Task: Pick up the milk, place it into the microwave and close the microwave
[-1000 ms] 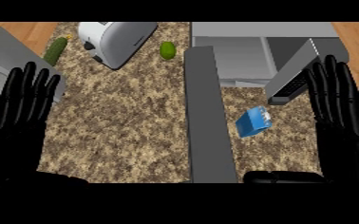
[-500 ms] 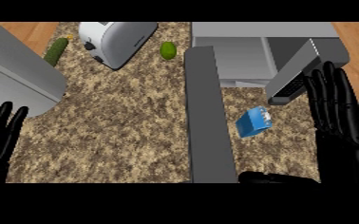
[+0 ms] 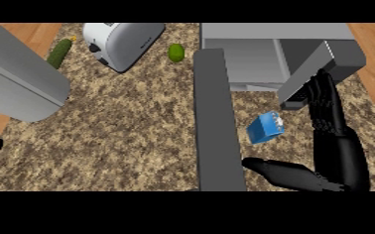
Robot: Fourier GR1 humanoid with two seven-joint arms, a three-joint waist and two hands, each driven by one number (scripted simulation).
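Leftward, my right robot hand is closing on the milk, fingers straight and released, thumb spread below. I'm aiming to wrap the carton lying on the worktop beside the open microwave.

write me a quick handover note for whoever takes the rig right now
Right robot hand: open, fingers straight, just right of the milk, thumb below it, not gripping.
Left robot hand: almost entirely out of view.
Milk: blue carton on the counter, in front of the microwave.
Microwave door: open.
Done: nothing yet.
Left: grasp milk, place inside, shut door.
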